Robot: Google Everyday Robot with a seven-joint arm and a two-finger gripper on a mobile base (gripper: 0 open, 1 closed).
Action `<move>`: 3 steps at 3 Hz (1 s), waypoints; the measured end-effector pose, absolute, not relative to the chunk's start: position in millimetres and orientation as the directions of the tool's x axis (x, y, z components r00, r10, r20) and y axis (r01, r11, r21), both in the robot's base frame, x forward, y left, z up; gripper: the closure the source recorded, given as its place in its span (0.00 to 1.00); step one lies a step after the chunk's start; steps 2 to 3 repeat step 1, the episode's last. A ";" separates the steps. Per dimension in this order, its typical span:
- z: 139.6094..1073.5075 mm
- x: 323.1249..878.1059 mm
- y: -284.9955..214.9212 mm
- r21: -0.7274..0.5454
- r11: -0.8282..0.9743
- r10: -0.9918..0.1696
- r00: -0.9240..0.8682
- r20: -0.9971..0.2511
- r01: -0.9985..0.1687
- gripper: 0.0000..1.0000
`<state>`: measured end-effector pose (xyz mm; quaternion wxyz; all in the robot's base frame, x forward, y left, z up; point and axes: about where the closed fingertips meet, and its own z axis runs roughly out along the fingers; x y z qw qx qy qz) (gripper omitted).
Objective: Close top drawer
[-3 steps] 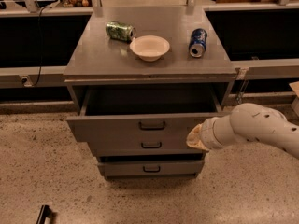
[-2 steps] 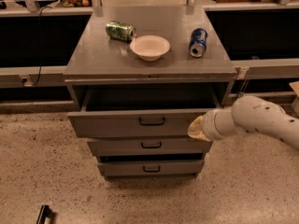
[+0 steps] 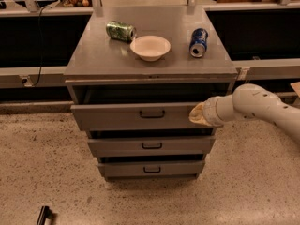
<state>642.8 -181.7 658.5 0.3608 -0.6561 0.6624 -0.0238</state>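
The top drawer [image 3: 122, 116] of the grey cabinet is a wide grey metal drawer with a small dark bar handle [image 3: 152, 113] at its centre. It stands partly open, with a dark gap showing above its front panel. My gripper [image 3: 198, 115] comes in from the right on a white arm [image 3: 258, 104] and rests against the right end of the drawer's front panel. Its tan tip touches the panel, to the right of the handle.
On the cabinet top [image 3: 93, 55] lie a green can [image 3: 120, 31] on its side, a white bowl [image 3: 150, 47] and a blue can [image 3: 198, 42]. Two shallower drawers [image 3: 151, 145] sit below. Dark shelving flanks the cabinet. A small dark object [image 3: 43, 214] lies on the speckled floor.
The gripper has moved level toward the cabinet, pushing the top drawer's front. The drawer has slid further in, and the dark gap above it is narrower.
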 end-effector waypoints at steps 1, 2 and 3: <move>667.5 637.8 -175.1 -0.532 0.156 -0.865 0.144 -0.480 -0.832 1.00; 667.5 637.8 -175.1 -0.532 0.156 -0.865 0.144 -0.480 -0.832 1.00; 667.5 637.8 -175.1 -0.532 0.156 -0.865 0.144 -0.480 -0.832 1.00</move>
